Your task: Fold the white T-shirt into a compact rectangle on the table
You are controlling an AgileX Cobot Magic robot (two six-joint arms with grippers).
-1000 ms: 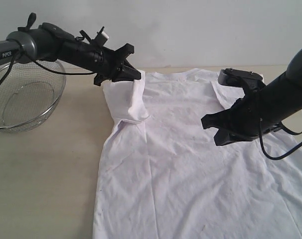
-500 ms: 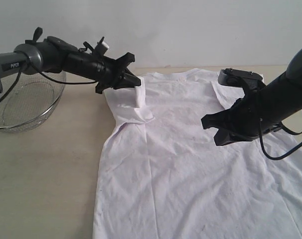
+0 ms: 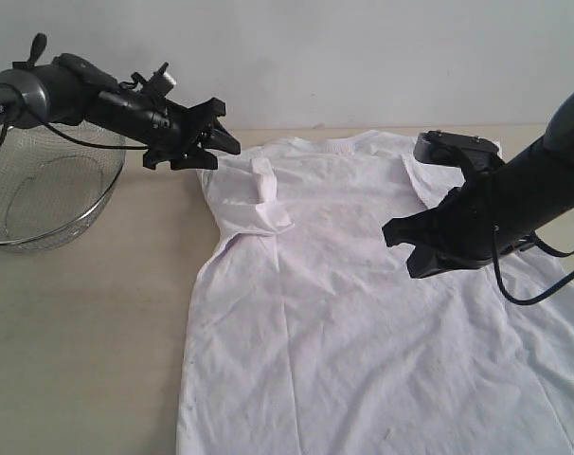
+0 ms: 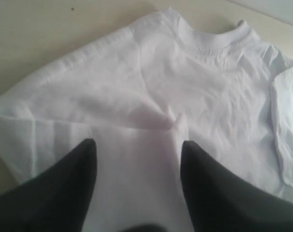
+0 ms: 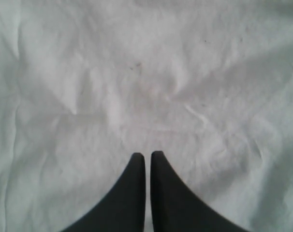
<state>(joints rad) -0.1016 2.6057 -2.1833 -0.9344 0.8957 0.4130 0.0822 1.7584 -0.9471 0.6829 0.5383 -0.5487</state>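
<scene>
While the T-shirt (image 3: 363,313) lies spread, the bowl (image 3: 96,213) stands apart.

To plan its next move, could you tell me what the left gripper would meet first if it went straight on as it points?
Probably the folded-over sleeve of the T-shirt, lying right ahead of the open left gripper; the gap is hard to judge.

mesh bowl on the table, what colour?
Silver wire. The mesh bowl shows only in the exterior view.

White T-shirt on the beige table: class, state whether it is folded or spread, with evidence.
Mostly spread: the white cotton T-shirt lies flat across the pale beige table, with both sleeves folded inward onto its body.
</scene>
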